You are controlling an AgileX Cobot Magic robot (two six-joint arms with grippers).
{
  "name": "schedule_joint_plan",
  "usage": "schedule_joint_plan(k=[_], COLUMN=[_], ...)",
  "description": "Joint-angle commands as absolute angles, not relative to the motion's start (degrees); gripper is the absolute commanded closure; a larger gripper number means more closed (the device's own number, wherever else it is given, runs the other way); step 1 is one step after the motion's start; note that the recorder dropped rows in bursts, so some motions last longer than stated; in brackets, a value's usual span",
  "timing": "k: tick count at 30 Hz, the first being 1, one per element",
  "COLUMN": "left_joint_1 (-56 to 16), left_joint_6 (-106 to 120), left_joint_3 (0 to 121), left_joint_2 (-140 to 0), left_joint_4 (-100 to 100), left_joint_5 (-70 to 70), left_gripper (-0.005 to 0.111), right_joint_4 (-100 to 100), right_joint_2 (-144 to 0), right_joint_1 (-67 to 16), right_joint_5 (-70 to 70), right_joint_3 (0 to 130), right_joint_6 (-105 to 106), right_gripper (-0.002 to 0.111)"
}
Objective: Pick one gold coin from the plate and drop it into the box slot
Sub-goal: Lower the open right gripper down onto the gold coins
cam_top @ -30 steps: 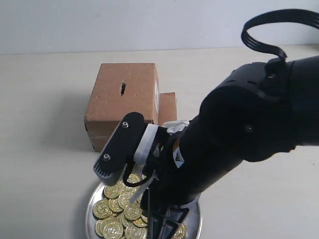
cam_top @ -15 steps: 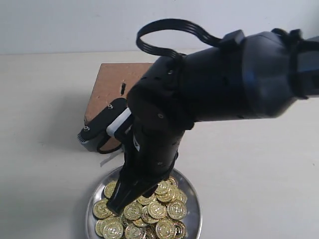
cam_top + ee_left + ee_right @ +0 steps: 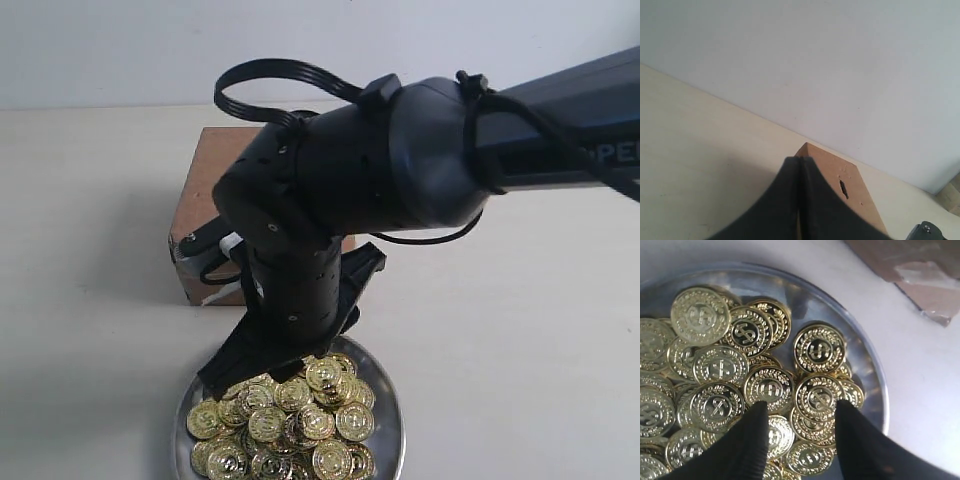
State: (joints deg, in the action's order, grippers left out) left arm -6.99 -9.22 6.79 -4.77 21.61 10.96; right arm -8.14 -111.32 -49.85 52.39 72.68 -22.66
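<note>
The right arm (image 3: 400, 170) is reaching in from the right side of the exterior view and crossing over the middle, bending down toward the plate (image 3: 390, 405). The plate is sitting on the pale worktop (image 3: 90, 330) at the near edge of that view, and a heap of gold coins (image 3: 300, 420) is lying in it, several layers deep. The right fingers (image 3: 752, 440) are standing spread apart, released, with both tips pressing into the coin pile near the plate's rim. Several coins are lying face up in the gap between the tips, overlapping one another, and neither finger is clamping a coin.

The box (image 3: 200, 200) is standing on the worktop just behind the plate, and the arm is covering most of it in the exterior view, so only its left part is showing. In the right wrist view a corner of the box with a strip of tape is showing beyond the plate's rim, apart from it.

The left fingers (image 3: 785, 200) are pressing flat against each other, clenched, with nothing visible between them. They are pointing toward the box, whose top face is carrying the slot (image 3: 842, 186), a dark narrow slit lying open and unobstructed. A plain wall (image 3: 840, 60) is rising behind the worktop.
</note>
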Motion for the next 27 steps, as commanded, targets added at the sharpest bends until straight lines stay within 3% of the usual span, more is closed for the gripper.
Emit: schedule_joint_plan(k=[1, 13, 21, 27], left_joint_1=[-7.4, -7.4, -7.4, -7.4], left_joint_6=[-8.95, -8.95, -8.95, -8.95], left_joint_3=[7.28, 7.28, 7.28, 7.28], left_joint_2=[-5.07, -5.07, -5.07, -5.07], left_joint_4=[21.26, 21.26, 21.26, 21.26], left_joint_5=[10.85, 10.85, 10.85, 10.85], left_gripper=[0.107, 0.107, 0.107, 0.107], right_joint_4=[-7.95, -10.04, -13.59, -13.45], right_joint_2=[-112.37, -114.71, -114.71, -114.71], right_joint_1=[-49.14, -49.14, -49.14, -49.14], right_joint_5=[50.69, 49.83, 51.89, 51.89], right_joint_3=[73.12, 73.12, 73.12, 73.12], right_joint_6=[-27.94, -34.48, -39.38, -41.25], right_gripper=[0.066, 0.066, 0.055, 0.055])
